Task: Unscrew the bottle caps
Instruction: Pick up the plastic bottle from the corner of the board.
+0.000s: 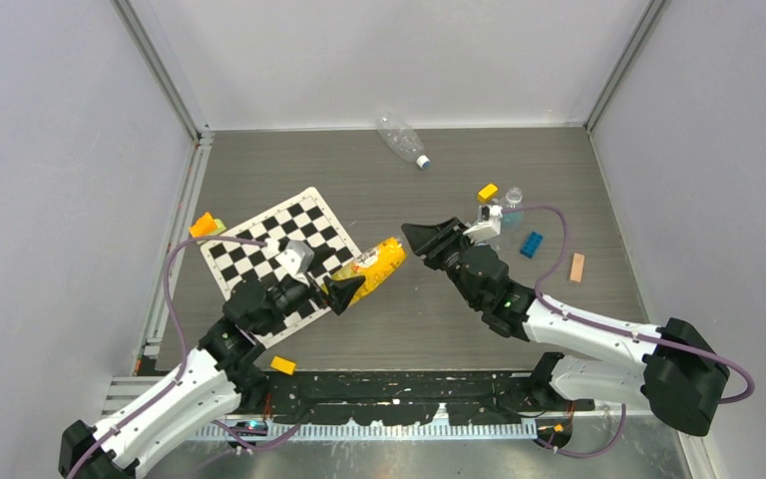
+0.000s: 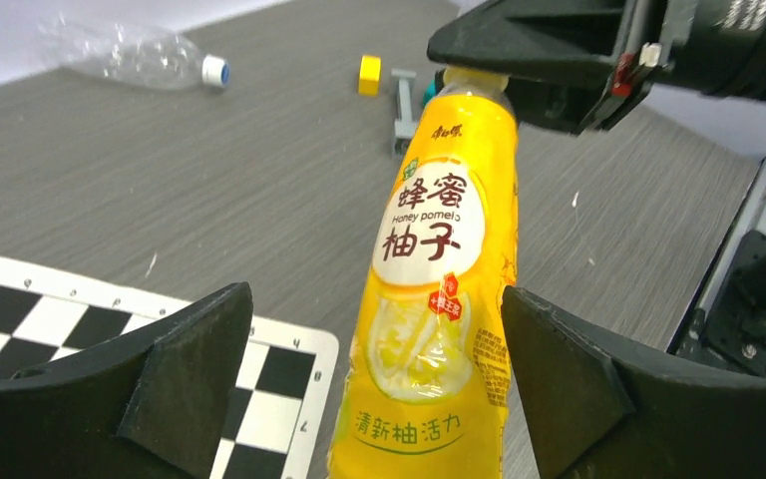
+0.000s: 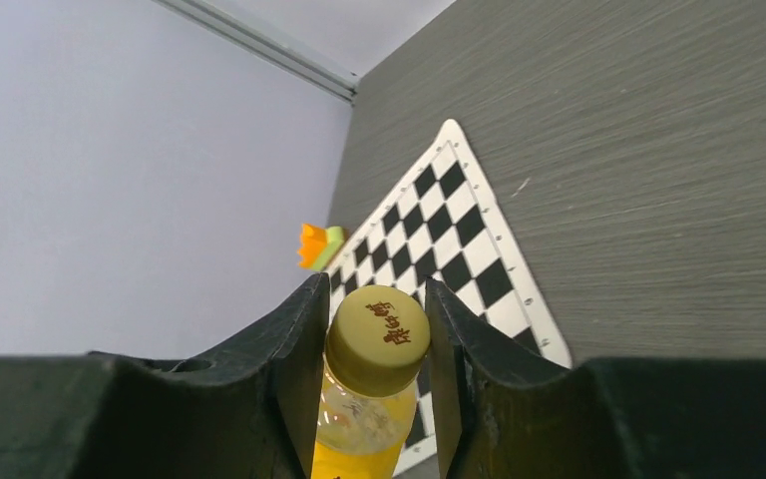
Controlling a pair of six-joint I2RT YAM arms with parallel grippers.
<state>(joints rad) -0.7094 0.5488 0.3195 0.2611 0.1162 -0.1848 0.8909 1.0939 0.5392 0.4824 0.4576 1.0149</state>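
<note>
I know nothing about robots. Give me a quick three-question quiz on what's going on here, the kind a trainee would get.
1. True or false: the right gripper is clamped on the yellow cap.
2. How do the left gripper's jaws stand around the yellow bottle? A) squeezed tight B) open C) out of view
3. Fill in: the clear bottle near the far wall is lying on its ___.

Key: 1 true; 2 B; 3 side.
</note>
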